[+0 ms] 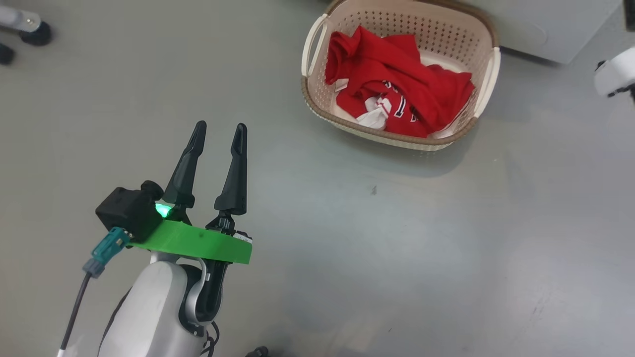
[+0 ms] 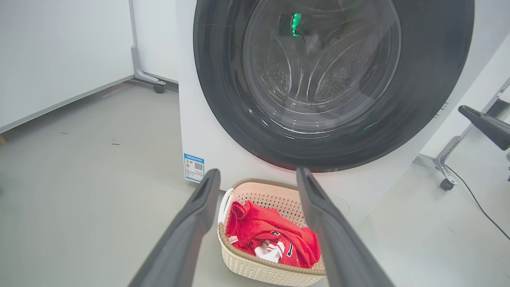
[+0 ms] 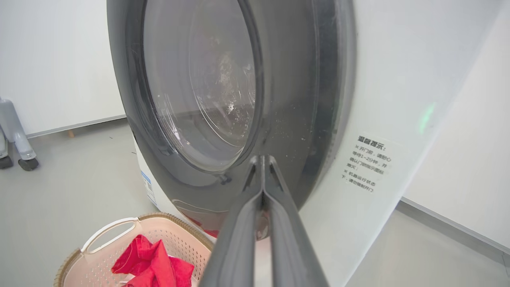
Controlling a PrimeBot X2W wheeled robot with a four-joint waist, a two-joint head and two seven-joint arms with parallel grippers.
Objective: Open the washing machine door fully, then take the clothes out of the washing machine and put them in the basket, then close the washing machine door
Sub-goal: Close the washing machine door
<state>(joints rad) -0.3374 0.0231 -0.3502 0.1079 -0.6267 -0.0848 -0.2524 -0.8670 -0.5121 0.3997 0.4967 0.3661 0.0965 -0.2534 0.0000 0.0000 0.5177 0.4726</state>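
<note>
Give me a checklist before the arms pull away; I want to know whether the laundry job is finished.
1. Clothes in basket: ok. The red clothes lie inside the basket.
2. Drum emptied: ok, as far as the glass shows; no red behind it.
3. Door closed: the washing machine door looks flush with the washing machine; whether it is latched, cannot tell.
4. Left gripper free: ok, open and empty above the floor.
5. Right gripper free: ok, shut on nothing; whether its tips touch the door rim, cannot tell.
</note>
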